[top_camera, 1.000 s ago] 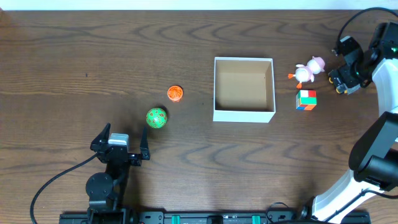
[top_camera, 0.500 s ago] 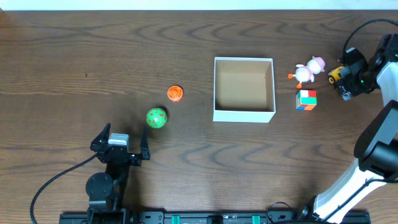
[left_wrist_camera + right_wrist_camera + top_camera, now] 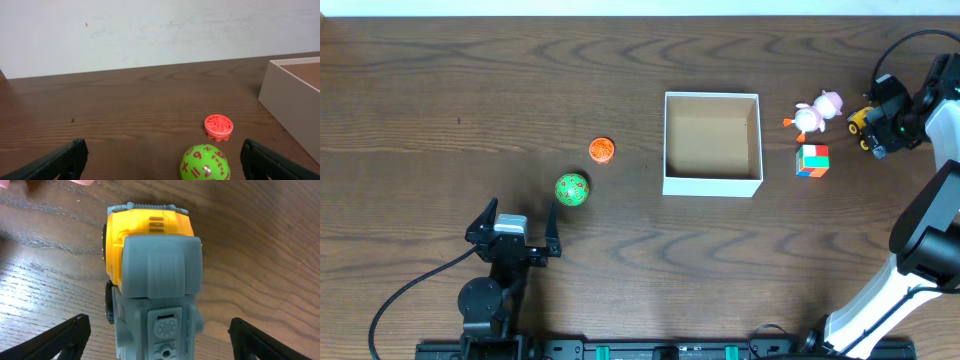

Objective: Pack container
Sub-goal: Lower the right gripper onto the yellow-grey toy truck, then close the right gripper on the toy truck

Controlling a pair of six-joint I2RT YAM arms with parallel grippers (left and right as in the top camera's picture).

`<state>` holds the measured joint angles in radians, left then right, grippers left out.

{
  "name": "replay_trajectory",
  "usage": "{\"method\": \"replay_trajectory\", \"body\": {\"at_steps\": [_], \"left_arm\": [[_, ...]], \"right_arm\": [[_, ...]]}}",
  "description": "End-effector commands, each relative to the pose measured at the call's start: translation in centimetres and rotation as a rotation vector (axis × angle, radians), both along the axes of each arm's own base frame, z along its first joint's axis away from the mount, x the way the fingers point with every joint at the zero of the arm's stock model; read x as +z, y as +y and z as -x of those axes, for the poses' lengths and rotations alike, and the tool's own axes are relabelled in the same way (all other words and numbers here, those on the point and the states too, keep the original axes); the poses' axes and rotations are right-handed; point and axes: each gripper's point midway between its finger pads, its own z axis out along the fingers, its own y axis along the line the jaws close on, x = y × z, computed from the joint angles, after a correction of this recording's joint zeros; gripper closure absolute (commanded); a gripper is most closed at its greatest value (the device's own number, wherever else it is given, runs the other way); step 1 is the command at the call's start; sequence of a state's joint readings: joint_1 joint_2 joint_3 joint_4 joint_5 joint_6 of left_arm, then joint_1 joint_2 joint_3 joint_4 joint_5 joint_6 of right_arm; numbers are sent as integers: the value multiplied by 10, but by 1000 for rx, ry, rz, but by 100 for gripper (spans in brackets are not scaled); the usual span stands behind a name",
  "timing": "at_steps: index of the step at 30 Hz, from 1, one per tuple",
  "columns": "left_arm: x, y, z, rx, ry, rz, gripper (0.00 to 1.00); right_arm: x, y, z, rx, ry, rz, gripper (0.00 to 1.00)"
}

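Note:
The container (image 3: pixel 712 183), a square white box with a tan inside, sits right of centre and looks empty; its corner shows in the left wrist view (image 3: pixel 295 95). My right gripper (image 3: pixel 876 130) is open at the far right, its fingers on both sides of a yellow and grey toy truck (image 3: pixel 152 280), not touching it; the truck shows in the overhead view (image 3: pixel 861 119). My left gripper (image 3: pixel 520 232) is open and empty near the front left, just short of a green number ball (image 3: pixel 571 189), which also shows in the left wrist view (image 3: pixel 205 162).
An orange disc toy (image 3: pixel 602 150) lies beyond the green ball and shows in the left wrist view (image 3: pixel 219 126). A pink and white figure toy (image 3: pixel 817 111) and a colour cube (image 3: pixel 812 160) lie between the container and the truck.
My right gripper moved down and slightly toward the front, onto the truck's spot, so the yellow truck now shows at its fingertips. The left arm has not moved.

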<state>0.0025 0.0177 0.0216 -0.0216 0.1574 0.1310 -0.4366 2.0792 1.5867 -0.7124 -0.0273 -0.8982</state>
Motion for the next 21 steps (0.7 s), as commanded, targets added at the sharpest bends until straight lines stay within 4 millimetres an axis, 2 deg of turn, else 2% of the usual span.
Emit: {"method": "replay_trajectory", "body": {"at_steps": [1, 7, 14, 21], "left_arm": [[-17, -3, 1, -18, 53, 7, 2], [-17, -3, 1, -18, 53, 7, 2], [-17, -4, 1, -18, 53, 7, 2], [-17, -4, 1, -18, 53, 7, 2]], "right_arm": [[-6, 0, 0, -11, 5, -15, 7], [-10, 4, -2, -2, 1, -41, 4], [-30, 3, 2, -7, 41, -54, 5], [-30, -1, 0, -25, 28, -53, 5]]}}
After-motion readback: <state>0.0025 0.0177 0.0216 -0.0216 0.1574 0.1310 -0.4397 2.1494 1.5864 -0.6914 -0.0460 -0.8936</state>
